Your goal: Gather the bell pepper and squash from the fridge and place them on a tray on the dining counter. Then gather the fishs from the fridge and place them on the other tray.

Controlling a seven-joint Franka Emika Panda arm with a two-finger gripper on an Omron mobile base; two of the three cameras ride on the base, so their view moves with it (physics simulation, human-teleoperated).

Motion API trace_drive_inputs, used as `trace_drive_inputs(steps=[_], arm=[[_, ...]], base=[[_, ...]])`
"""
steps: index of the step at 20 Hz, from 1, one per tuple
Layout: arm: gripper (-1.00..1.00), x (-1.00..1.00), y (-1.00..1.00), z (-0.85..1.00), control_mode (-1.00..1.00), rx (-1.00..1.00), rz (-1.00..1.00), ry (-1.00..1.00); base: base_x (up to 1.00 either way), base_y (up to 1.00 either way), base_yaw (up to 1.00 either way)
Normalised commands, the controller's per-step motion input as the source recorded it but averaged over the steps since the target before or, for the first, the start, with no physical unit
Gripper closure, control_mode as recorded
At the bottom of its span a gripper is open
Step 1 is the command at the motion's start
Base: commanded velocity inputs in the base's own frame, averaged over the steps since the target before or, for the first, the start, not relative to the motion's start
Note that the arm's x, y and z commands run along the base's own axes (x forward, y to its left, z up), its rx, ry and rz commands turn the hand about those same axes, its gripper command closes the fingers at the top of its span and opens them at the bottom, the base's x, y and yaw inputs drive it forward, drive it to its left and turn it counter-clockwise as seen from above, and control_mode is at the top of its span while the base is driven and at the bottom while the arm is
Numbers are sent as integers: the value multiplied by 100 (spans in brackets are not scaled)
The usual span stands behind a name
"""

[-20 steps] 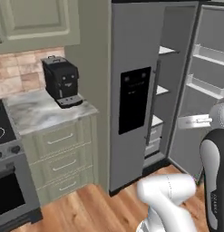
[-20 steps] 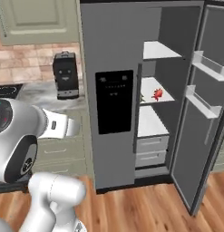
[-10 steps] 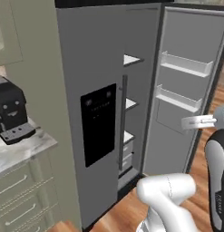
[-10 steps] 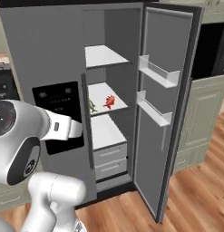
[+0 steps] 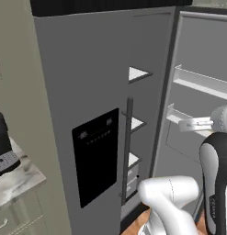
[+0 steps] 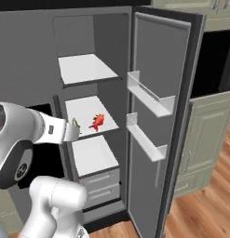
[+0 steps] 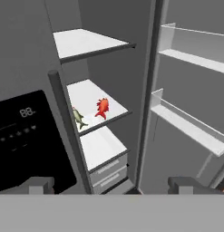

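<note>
Jaws wide, empty; both fish (image 7: 102,108) sit ahead on the fridge's (image 6: 93,32) middle shelf (image 7: 93,97), red one lying roughly front-to-back.

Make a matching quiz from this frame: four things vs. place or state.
Things:
1. red fish
2. grey fish
3. fridge door
4. gripper

Place or state:
A. swung open, two bins on its inner side
B. jaws open, nothing held
C. middle shelf, nearer the shelf's centre
D. middle shelf, by the closed door's handle

Pairs: 1-C, 2-D, 3-A, 4-B
</note>
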Motion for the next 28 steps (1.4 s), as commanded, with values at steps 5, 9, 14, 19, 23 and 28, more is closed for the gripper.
trace_drive_inputs(steps=[5,9,14,19,23,28], arm=[[-100,0,0,0,100,0,0,0],[-100,0,0,0,100,0,0,0],[-100,0,0,0,100,0,0,0],[-100,0,0,0,100,0,0,0],[-100,0,0,0,100,0,0,0],[-100,0,0,0,100,0,0,0]], base=[[49,-10,15],[48,6,16],[66,-23,30],[54,-4,24],[58,0,19],[62,0,14]])
